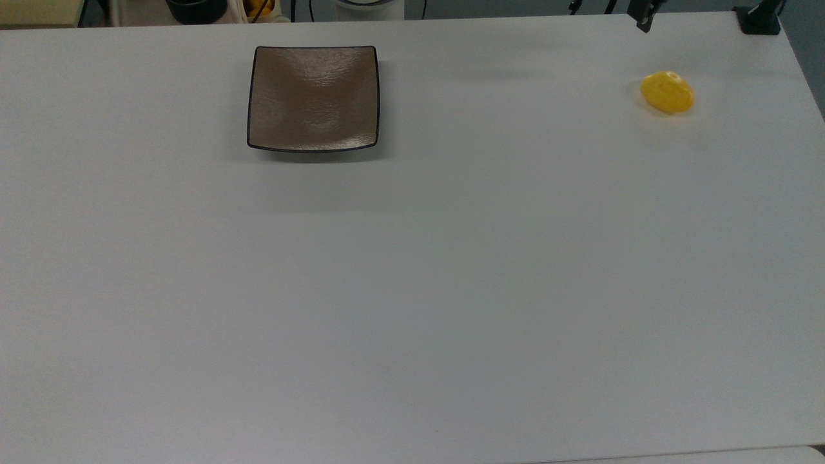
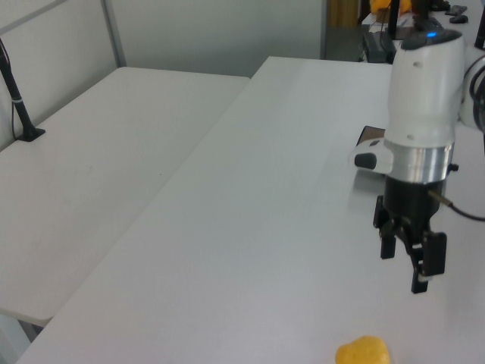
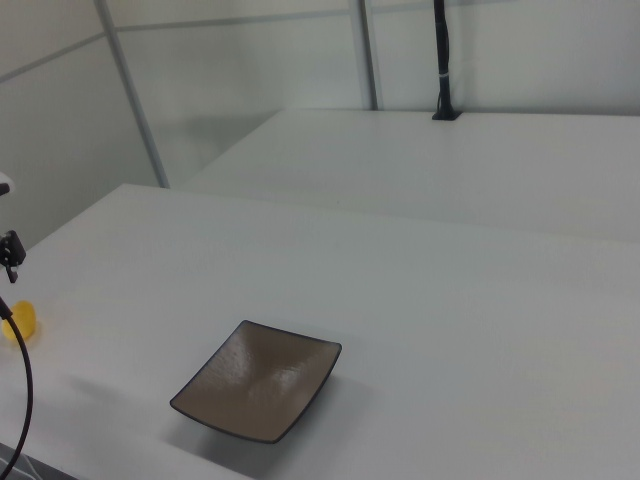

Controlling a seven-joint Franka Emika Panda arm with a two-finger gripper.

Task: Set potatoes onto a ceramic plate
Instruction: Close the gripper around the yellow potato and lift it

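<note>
The potato (image 1: 668,92) is a small yellow-orange oval lump lying on the white table at the top view's far right. It also lies at the left view's bottom edge (image 2: 364,353) and at the right view's left edge (image 3: 20,320). The square brown-grey ceramic plate (image 1: 313,98) sits bare near the table's far edge, well to the potato's left in the top view. My gripper (image 2: 405,262) hangs open and holds nothing, above the table between plate and potato. The arm hides most of the plate (image 2: 369,135) in the left view.
A second white table (image 2: 91,174) adjoins on the left view's left, with a black post (image 2: 19,106) clamped to it. A black clamp (image 1: 759,18) sits at the table's corner beyond the potato. Dark items (image 1: 196,9) stand past the far edge.
</note>
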